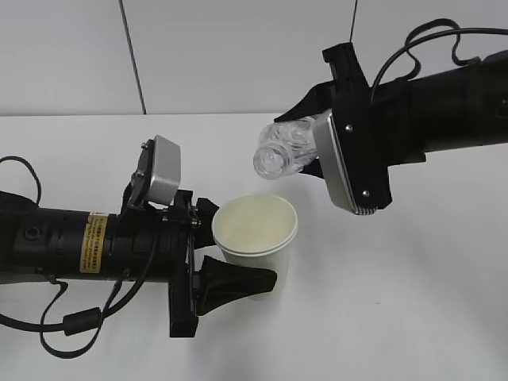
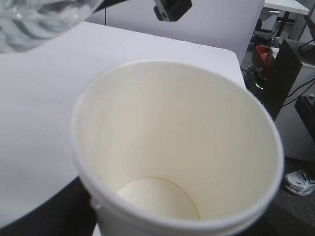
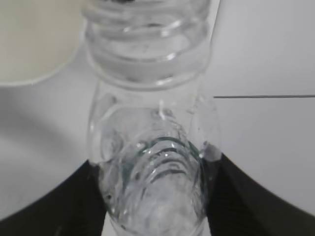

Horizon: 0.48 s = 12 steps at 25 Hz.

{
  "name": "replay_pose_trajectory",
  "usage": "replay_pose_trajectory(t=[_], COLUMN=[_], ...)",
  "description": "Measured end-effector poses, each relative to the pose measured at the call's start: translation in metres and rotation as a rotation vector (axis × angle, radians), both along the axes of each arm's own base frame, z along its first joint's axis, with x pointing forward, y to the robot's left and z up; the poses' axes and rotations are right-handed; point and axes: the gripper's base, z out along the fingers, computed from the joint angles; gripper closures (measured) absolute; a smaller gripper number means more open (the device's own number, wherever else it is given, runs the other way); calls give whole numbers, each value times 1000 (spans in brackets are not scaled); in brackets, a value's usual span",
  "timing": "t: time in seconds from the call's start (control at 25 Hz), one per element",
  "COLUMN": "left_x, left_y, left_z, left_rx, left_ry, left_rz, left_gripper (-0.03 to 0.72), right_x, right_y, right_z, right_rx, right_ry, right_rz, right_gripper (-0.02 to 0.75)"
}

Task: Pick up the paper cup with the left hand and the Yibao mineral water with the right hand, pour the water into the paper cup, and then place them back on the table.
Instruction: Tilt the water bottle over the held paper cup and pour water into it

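Paper cup (image 1: 255,228) sits pinched in left tool (image 1: 226,242) above bench (image 1: 413,302), mouth up. Right tool (image 1: 317,147) clamps Yibao bottle (image 1: 284,148), tipped, neck toward cup, up-right of it. Left wrist cam only: cup inside dry. Yellow arm label (image 1: 95,243) unreadable.

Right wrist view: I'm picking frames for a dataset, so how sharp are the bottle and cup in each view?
Right wrist view: bottle fills the frame, soft-edged, cup corner blurred. Left wrist view: paper cup rim fairly crisp, bottle a blurred corner. Exterior view: both sharp, lighting even with soft shadows on the table.
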Motion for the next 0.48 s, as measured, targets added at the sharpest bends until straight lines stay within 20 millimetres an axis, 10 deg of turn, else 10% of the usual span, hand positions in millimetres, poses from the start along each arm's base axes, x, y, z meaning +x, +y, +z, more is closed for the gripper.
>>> replay_pose_trajectory(t=[0.48], left_x=[0], left_y=[0], left_z=[0], left_rx=[0], left_ry=[10], left_rz=[6], left_gripper=[253], right_x=[-2], right_y=[2], right_z=[-2], right_rx=[-73], right_ry=[-48], right_rz=[65], right_gripper=[306])
